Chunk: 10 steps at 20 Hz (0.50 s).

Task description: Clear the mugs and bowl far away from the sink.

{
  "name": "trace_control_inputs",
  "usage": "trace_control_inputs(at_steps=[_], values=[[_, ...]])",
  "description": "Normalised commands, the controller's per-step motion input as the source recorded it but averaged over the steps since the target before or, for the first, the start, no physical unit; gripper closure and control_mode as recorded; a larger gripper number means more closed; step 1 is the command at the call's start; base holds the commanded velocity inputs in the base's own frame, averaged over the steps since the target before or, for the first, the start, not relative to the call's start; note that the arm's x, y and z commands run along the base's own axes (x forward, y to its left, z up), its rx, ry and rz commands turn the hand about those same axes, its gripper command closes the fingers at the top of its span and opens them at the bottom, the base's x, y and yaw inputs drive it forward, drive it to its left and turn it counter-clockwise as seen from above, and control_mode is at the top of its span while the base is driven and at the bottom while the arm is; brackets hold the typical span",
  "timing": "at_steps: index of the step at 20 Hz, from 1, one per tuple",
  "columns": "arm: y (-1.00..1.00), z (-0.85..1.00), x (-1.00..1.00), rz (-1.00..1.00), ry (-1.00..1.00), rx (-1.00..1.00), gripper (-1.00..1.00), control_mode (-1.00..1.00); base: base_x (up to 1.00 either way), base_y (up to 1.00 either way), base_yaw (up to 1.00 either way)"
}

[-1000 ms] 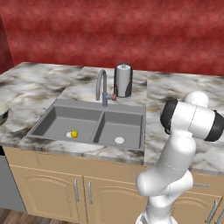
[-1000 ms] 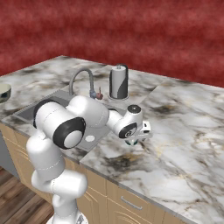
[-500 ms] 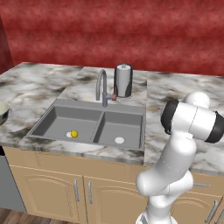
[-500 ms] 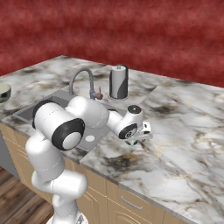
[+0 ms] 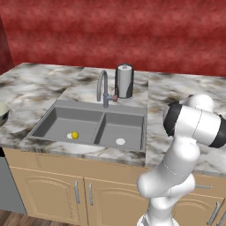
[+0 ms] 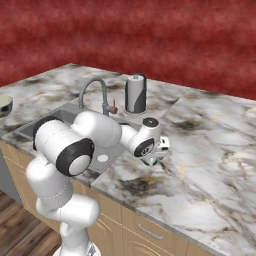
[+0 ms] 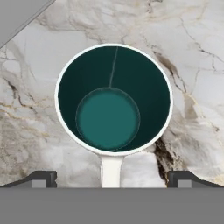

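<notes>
Gripper: gripper (image 7: 112, 178) points straight down above the mug; jaws spread wide, one fingertip (image 7: 41, 177) on each side, nothing held.
Mug: white mug (image 7: 113, 99) with dark teal inside stands upright on the marble counter (image 7: 192, 57), handle toward the bottom of the hand view; in the right base view the mug (image 6: 150, 161) sits just right of the sink, under the hand.
Bowl: pale bowl (image 5: 2, 114) rests on the counter at the far left, well apart from the sink.
Sink: grey two-basin sink (image 5: 95, 126) with curved faucet (image 5: 102, 88) behind it; a small yellow object (image 5: 75, 135) lies in the left basin.
Other: a paper towel holder with a white roll stands just right of the faucet.
</notes>
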Motion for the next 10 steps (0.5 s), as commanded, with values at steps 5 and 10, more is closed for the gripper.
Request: trace_control_inputs(at_steps=[5, 10], values=[[0.05, 0.09, 0.00, 0.00, 0.00, 0.00, -1.00, -1.00, 0.00, 0.00, 0.00], [0.00, -0.04, 0.00, 0.00, 0.00, 0.00, -1.00, -1.00, 0.00, 0.00, 0.00]])
